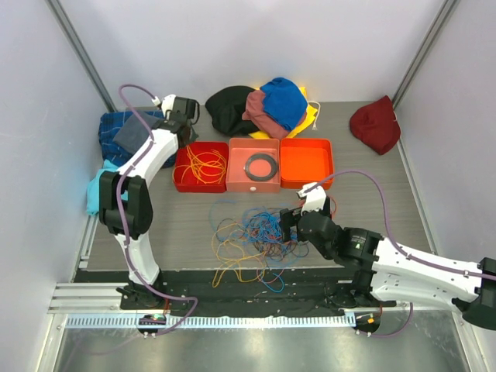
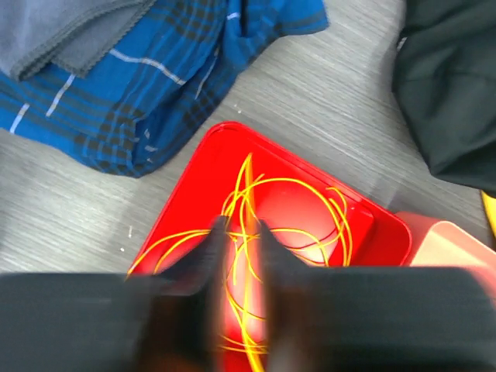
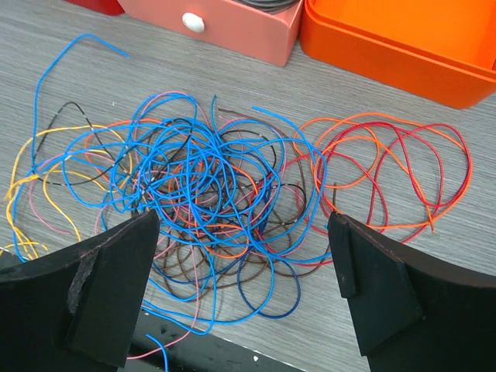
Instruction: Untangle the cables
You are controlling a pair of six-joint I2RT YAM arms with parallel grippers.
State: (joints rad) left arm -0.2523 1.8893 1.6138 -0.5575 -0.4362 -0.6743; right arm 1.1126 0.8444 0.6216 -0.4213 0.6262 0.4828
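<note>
**Right gripper wide over the tangle, left gripper narrow at the red tray**

Right gripper (image 3: 242, 232) has its jaws fully spread and empty, hovering low over the loose tangle of thin blue, orange, yellow and red cables (image 3: 201, 194) on the grey wood-grain table (image 3: 434, 132), just in front of the trays. Left gripper (image 2: 240, 229) is narrow over the shallow red plastic tray (image 2: 190, 194). Thin yellow wires (image 2: 287, 180) lie in the tray and one strand runs through the gap, but blur means I can't tell if it's pinched.

Likely step: pick one strand out of the pile. Best entry looks like the red and orange loops (image 3: 403, 163) at the right edge, apart from the dense blue knot. Close on a single wire only, near its free end, and lift slowly. If the whole clump rises, release and regrip further out.
</note>
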